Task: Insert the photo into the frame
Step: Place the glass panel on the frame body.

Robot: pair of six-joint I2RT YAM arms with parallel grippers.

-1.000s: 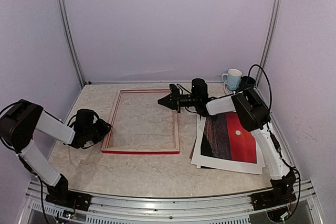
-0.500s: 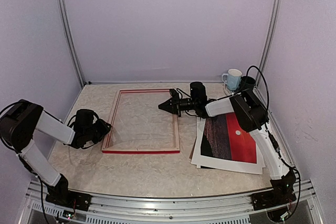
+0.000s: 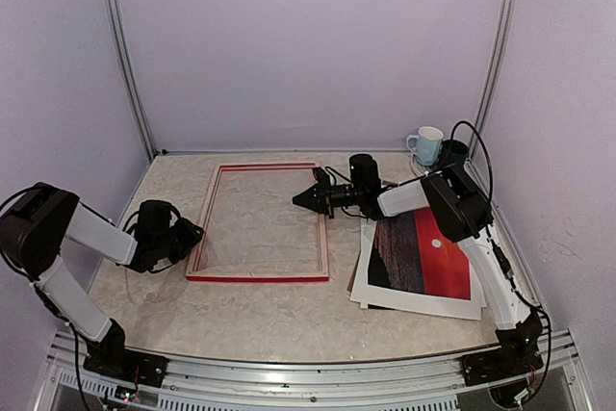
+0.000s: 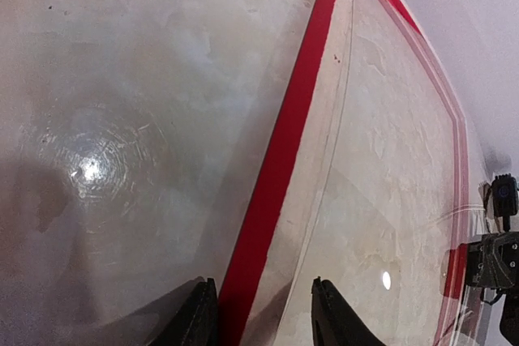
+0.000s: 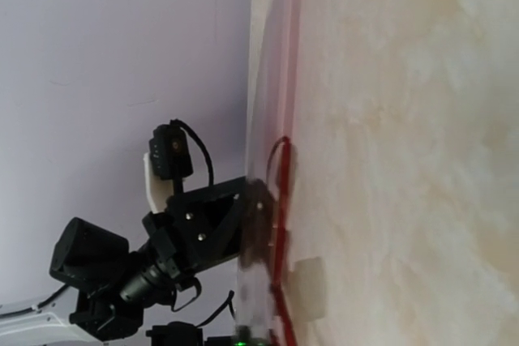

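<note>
Since a second ago the right gripper (image 3: 300, 199) has edged toward 6 o'clock, by the frame (image 3: 258, 276) at its right rail. The frame lies flat on the worktop (image 3: 269, 320), with the photo (image 3: 423, 252) face up at its 3 o'clock. At 9 o'clock the left gripper (image 4: 263, 301) has its jaws apart, straddling the rail. Right jaws: cannot tell.

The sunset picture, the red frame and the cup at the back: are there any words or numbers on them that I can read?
No words, numbers or signs can be read in any view.
photo: only red sky, a white sun and dark water, no writing.
frame: plain red, no label.
mug: looks plain light blue; too small to show any fine print.
</note>
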